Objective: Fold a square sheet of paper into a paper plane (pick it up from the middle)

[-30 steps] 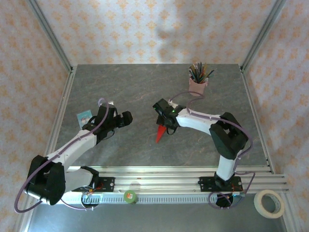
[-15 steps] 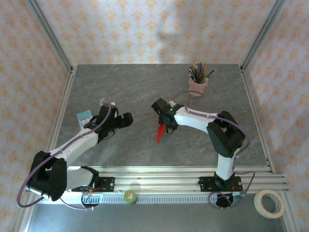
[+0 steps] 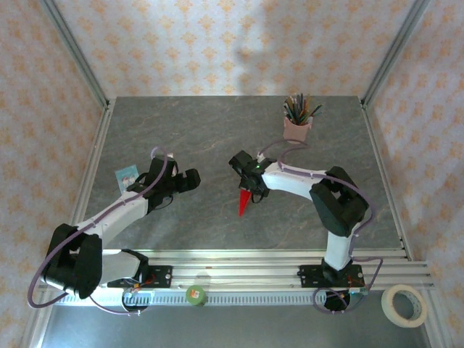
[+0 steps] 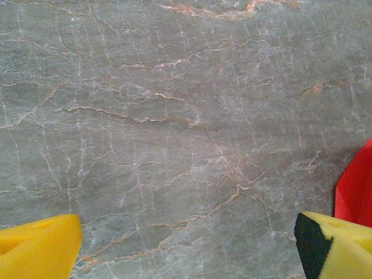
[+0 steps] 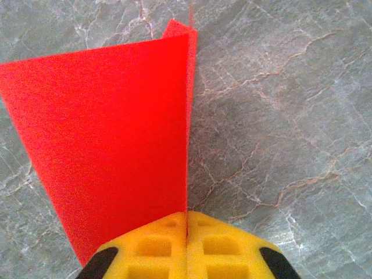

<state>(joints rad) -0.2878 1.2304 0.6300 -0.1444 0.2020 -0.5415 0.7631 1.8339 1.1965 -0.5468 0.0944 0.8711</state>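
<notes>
- Paper plane (image 3: 245,202) of bright red paper, folded to a narrow pointed shape, sits near the middle of the grey marbled bench (image 3: 217,130), with its tip towards the near edge.
- At the wide far end of the paper plane, the right tool (image 3: 254,190) is clamped on the paper. In the right wrist view its two yellow pads (image 5: 157,247) meet with a folded red edge pinched in the seam between them. One flap of the paper (image 5: 116,133) spreads out to the left of that seam.
- To the left of the plane, the left tool (image 3: 190,180) hovers over bare bench with its jaws wide apart and nothing between them.
- In the left wrist view its yellow fingertips (image 4: 38,250) sit at the two lower corners. A sliver of red paper (image 4: 356,186) shows just beside the right one; whether they touch I cannot tell.
- A pink pencil cup (image 3: 296,127) stands at the far right of the bench, well apart from the plane.
- A small card (image 3: 127,176) lies beside the left arm.
</notes>
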